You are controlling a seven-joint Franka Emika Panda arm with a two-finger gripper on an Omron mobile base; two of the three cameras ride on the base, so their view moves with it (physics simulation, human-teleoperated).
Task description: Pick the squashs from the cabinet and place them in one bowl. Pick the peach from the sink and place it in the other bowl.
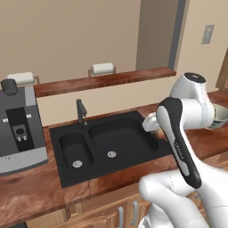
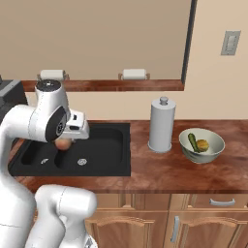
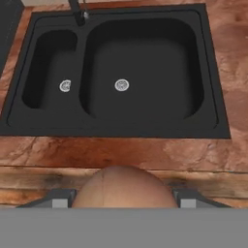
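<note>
Both basins of the matte black double-basin sink (image 3: 145, 72) lie open from above, with only the short black faucet (image 1: 81, 111) standing at the far rim between them. To the sink's left, the grey boxy appliance (image 1: 20, 129) blocks the reddish-brown stone bench (image 2: 160, 169). To the right, the tall grey paper towel roll (image 2: 161, 125) stands upright between the sink and the pale greenish-cream round bowl (image 2: 213, 138); the bench strip near of the roll is bare. The tool (image 3: 121, 196), closed round the orange peach (image 2: 62, 144), hangs over the sink's near edge.

Even, soft rendered light, faint shadows, no glare; hand view slightly blurred and coarse
</note>
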